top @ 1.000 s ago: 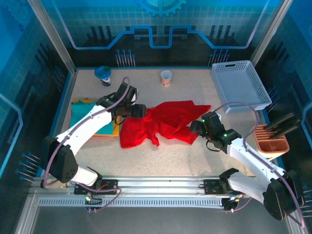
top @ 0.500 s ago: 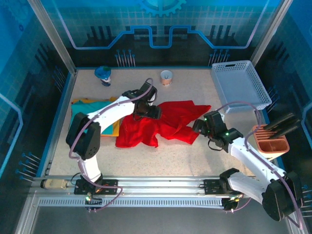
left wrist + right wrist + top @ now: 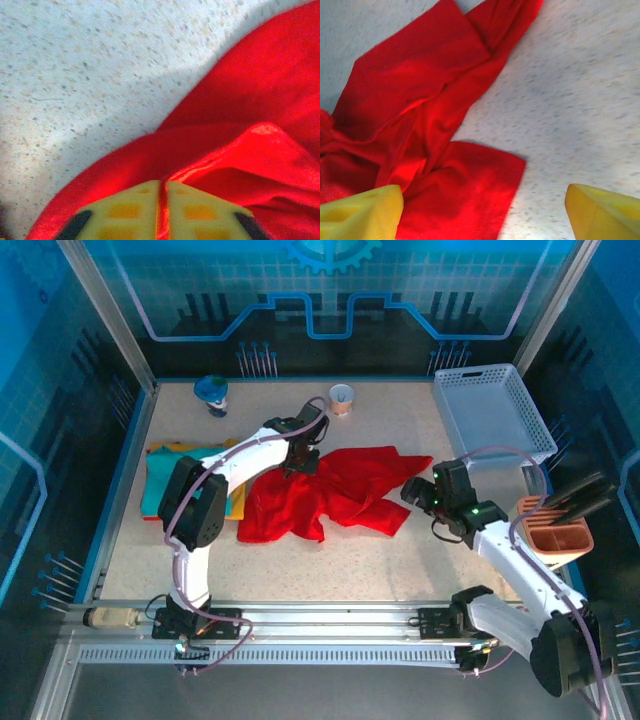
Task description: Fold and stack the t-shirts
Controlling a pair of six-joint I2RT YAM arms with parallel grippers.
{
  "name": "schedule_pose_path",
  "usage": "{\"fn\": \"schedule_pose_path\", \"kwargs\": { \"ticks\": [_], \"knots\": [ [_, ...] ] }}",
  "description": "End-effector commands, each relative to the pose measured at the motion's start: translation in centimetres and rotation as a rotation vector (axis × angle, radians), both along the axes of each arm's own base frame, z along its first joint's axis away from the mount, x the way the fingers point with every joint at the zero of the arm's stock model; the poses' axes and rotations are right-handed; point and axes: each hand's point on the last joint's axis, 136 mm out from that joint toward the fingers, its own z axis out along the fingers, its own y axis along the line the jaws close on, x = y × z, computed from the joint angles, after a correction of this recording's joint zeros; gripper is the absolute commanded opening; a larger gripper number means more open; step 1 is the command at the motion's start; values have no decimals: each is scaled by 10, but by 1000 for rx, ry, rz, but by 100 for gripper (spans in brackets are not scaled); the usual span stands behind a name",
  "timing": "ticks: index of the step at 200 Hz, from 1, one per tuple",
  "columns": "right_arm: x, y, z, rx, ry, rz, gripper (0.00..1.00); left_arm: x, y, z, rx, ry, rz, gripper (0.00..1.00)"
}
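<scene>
We see the red t-shirt [image 3: 335, 490] lying crumpled mid-table. The teal t-shirt [image 3: 160, 485] and the yellow-orange t-shirt [image 3: 178, 448] lie folded at the left. We judge the step to be spreading the red one flat. Our left gripper [image 3: 162, 217] is clenched on a ridge of red cloth at its far edge, and our right gripper [image 3: 485, 210] hangs released over the right hem. Next we need a right-side pinch, then a pull apart. Blue walls ring the speckled table [image 3: 400, 425], and a white basket [image 3: 490, 415] sits far right.
</scene>
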Motion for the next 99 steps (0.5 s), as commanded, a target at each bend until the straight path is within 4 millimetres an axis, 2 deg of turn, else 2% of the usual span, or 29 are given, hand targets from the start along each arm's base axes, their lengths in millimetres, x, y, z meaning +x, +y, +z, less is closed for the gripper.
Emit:
{"fn": "schedule_pose_path", "kwargs": {
  "ticks": [1, 26, 31, 36, 39, 44, 63, 72, 77, 84, 99],
  "knots": [
    [9, 41, 2, 70, -6, 113, 84, 5, 7, 23, 21, -46, 6, 0],
    [19, 71, -9, 103, 51, 172, 81, -1, 3, 22, -5, -24, -6, 0],
    [21, 77, -12, 111, 65, 183, 80, -2, 2, 21, -9, -17, -10, 9],
    [22, 83, -14, 119, 74, 197, 79, -4, 0, 19, -15, -11, -16, 23],
    [23, 87, -16, 121, 81, 203, 79, -5, -1, 17, -19, -5, -20, 35],
    [24, 93, -17, 126, 87, 213, 79, -6, -3, 15, -22, 0, -26, 44],
    [28, 113, -23, 125, 103, 255, 75, -8, -4, 2, -15, 26, -31, 61],
    [29, 120, -27, 124, 114, 267, 70, -7, -4, -5, -10, 37, -31, 63],
    [29, 121, -30, 128, 123, 267, 66, -7, -4, -9, -3, 45, -32, 64],
    [30, 121, -35, 130, 137, 259, 53, -6, -5, -14, 1, 54, -33, 63],
    [29, 114, -43, 126, 155, 234, 19, -2, -4, -21, 16, 69, -28, 54]
  ]
}}
